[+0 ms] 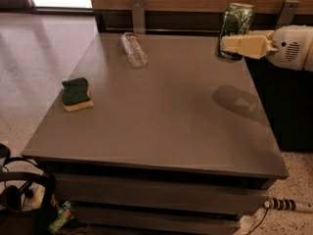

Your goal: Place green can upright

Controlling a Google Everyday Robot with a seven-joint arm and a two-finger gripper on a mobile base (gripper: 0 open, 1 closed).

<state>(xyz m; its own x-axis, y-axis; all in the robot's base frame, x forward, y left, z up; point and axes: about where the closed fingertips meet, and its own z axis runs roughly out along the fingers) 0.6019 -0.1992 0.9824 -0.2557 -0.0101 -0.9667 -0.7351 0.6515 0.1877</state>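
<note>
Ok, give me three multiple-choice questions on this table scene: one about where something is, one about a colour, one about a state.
1. Where on the table is the sponge?
A near the left edge
B far right corner
C dead centre

2. What colour is the sponge's top layer?
A blue
B green
C red

3. How does the clear plastic bottle sit?
A upright
B lying on its side
C standing on its cap

Answers:
1 A, it sits by the left edge.
2 B, green over yellow.
3 B, it lies flat, whereas the green can, held by the gripper at the far right corner, is upright.
</note>
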